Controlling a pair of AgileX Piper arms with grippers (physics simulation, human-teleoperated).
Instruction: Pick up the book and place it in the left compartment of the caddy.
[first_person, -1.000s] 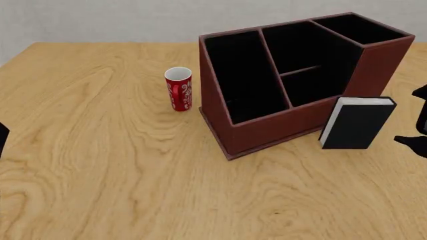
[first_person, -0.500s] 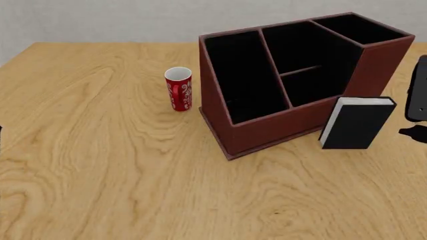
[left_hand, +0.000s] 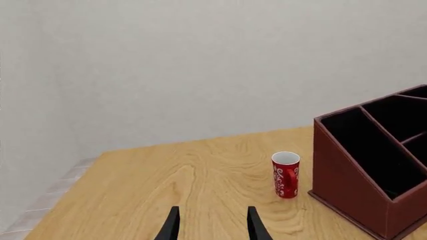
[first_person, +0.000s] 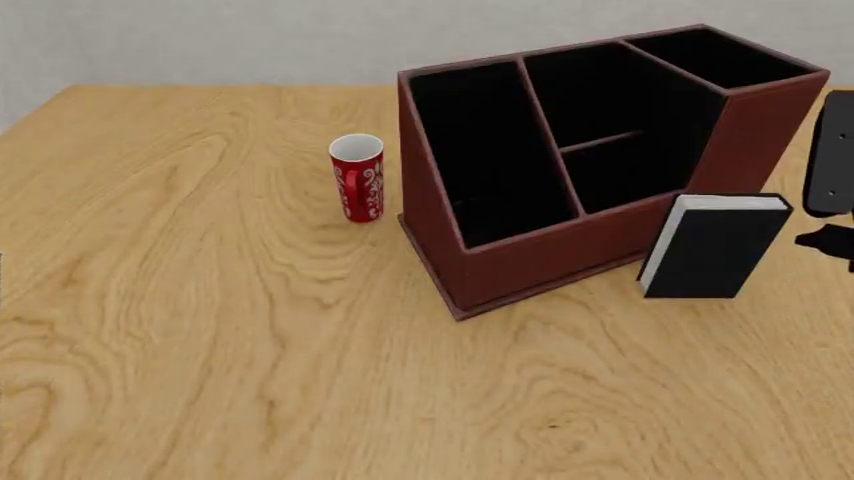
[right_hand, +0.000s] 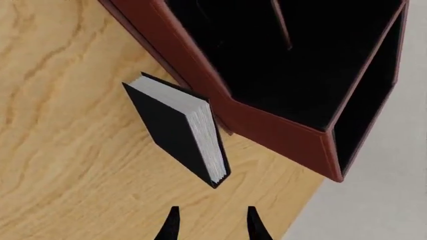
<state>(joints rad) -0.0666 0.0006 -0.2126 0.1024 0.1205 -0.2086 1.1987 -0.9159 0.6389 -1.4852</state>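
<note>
The black book (first_person: 714, 250) with white page edges stands upright on the table, against the right end of the front wall of the dark red caddy (first_person: 561, 255). The caddy's left compartment (first_person: 487, 150) is a long, empty, black slot. My right gripper (first_person: 830, 240) is at the right edge of the front view, just right of the book and apart from it. In the right wrist view it (right_hand: 212, 227) is open and empty, with the book (right_hand: 177, 127) ahead of the fingers. My left gripper (left_hand: 212, 229) is open and empty, far left of the caddy (left_hand: 347, 185).
A red cup (first_person: 358, 178) stands just left of the caddy, and it also shows in the left wrist view (left_hand: 285, 175). The wooden table (first_person: 200, 350) ends at a grey wall behind the caddy.
My right gripper has moved up and farther back along the right edge of the front view. The left arm's tip has slid out of the left edge. The book has not moved.
</note>
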